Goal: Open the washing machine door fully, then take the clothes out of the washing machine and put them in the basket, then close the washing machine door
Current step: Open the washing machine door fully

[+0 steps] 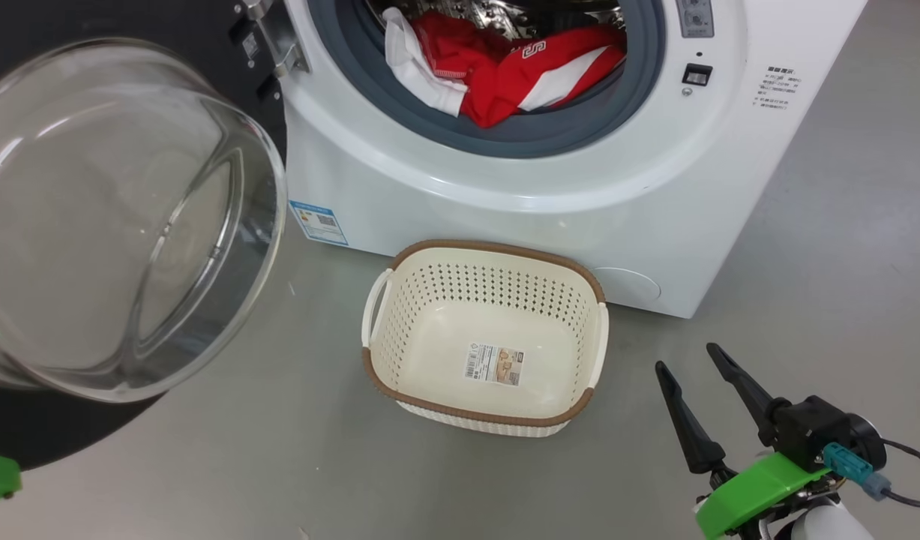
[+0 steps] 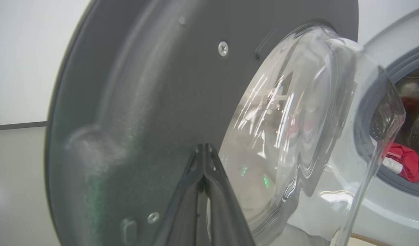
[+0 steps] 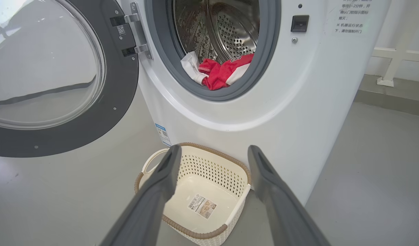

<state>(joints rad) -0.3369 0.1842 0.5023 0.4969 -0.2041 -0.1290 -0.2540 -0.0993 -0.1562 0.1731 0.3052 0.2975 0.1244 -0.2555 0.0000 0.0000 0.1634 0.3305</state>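
One empty right claw (image 1: pixel 685 356), wide apart

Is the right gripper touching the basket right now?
Apart. The head view shows a strip of bare floor between the basket and the open right gripper, whose fingers stand off to the basket's right without reaching it.

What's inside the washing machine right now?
Red and white clothes bunched at the front of the steel drum, spilling onto the grey ring. Behind them the drum wall is bare. Anything beneath the heap is covered.
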